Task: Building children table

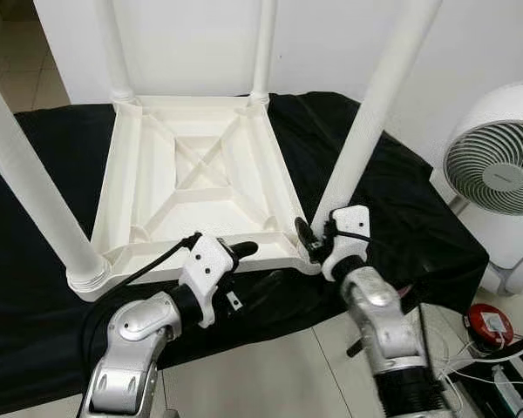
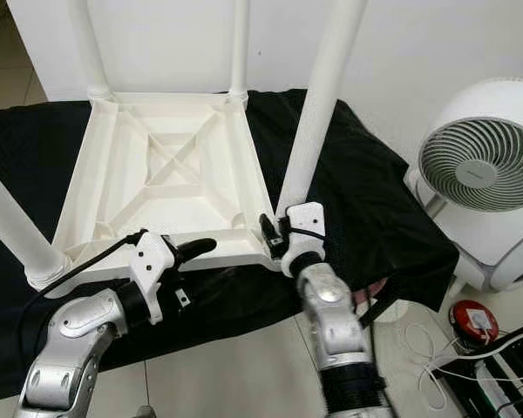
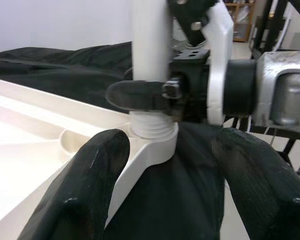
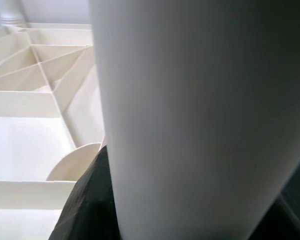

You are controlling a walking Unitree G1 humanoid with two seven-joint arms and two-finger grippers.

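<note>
**Right gripper clamped on the near right table leg**

Head views: a white table top (image 1: 196,178) lies upside down on a black cloth (image 1: 35,305), ribbed underside up, with a leg standing in each corner. The near right leg (image 1: 375,104) rises from the corner at about 5 o'clock of the top. The right gripper (image 1: 312,237) grasps this leg at its base. The left gripper (image 1: 244,251) sits at 6 o'clock, against the near edge of the top. A white fan (image 1: 497,165) stands at 3 o'clock.

Left wrist view: the left gripper's fingers (image 3: 85,195) are spread apart, holding nothing, one on either side of the corner socket (image 3: 152,137). Beyond it the right gripper's black finger (image 3: 140,96) wraps the leg just above the threaded base.

Right wrist view: the leg (image 4: 200,115) stands close against the camera, with the ribbed underside (image 4: 35,90) beside it.
</note>
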